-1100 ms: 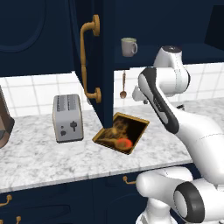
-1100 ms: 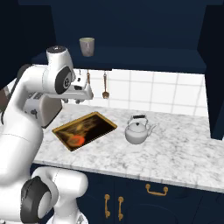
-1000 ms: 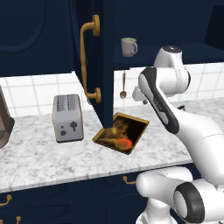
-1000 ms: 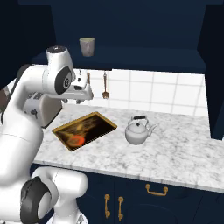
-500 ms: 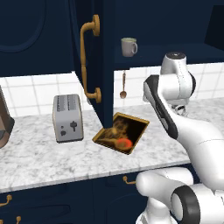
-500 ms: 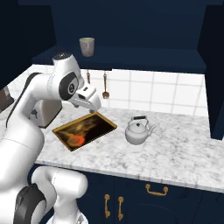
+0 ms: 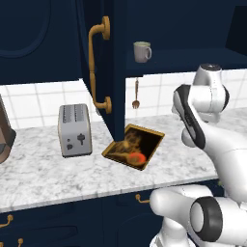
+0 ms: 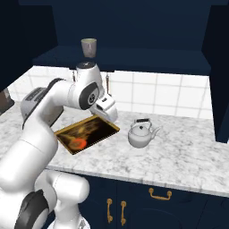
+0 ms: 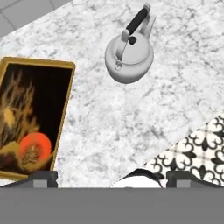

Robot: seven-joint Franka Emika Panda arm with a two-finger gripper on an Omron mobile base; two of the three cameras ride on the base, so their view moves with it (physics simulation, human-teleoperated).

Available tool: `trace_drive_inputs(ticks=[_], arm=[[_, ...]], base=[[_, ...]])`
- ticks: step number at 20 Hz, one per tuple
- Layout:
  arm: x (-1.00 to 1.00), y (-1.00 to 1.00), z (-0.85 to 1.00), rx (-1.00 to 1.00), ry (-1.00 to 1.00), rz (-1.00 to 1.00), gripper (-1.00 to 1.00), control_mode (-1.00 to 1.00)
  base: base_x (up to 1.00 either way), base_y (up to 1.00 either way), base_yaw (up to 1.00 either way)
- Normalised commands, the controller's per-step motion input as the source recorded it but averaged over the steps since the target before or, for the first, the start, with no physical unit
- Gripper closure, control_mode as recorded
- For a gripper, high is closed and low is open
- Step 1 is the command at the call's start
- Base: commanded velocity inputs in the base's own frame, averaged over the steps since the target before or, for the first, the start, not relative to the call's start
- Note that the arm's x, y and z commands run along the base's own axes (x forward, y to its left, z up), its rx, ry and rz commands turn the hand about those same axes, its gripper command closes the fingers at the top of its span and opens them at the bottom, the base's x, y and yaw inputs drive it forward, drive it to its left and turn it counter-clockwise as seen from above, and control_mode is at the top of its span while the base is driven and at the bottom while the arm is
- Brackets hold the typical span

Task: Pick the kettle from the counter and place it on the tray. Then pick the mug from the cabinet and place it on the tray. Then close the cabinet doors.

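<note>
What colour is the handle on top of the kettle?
Black, on a silvery-white kettle standing on the marbled counter. The hand view shows it best.

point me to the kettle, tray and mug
kettle (image 9: 129, 54), hand view, on its round body
tray (image 8: 87, 132), right base view, on its dark inner face
mug (image 7: 142, 52), left base view, on its side wall

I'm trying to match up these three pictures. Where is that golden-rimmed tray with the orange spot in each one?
Left base view: the tray lies on the counter at the centre, right of the toaster.
Right base view: the tray lies left of centre, left of the kettle.
Hand view: the tray fills the left side, with the kettle at upper centre.
Shared landmark: the tray's orange-red spot.
</note>
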Motion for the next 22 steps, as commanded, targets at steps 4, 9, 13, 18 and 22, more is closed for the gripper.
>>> trace_drive_inputs(ticks=[4,9,13,18,22], arm=[[0.17,-0.79,-0.21,0.05,0.00,-0.15,-1.00,-1.00],[0.23,-0.42,-0.28,0.01,-0.02,-0.05,-1.00,-1.00],[0.09,-0.09,-0.22,0.00,-0.07,-0.06,-1.00,-1.00],[0.45,-0.36,-0.10,0.00,-0.01,-0.10,-1.00,-1.00],[0.52,-0.33,-0.02,0.00,0.00,-0.09,-1.00,-1.00]], base=[[0.00,0.00,0.00],[0.00,0.00,0.00],[0.00,0.00,0.00],[0.00,0.00,0.00],[0.00,0.00,0.00]])
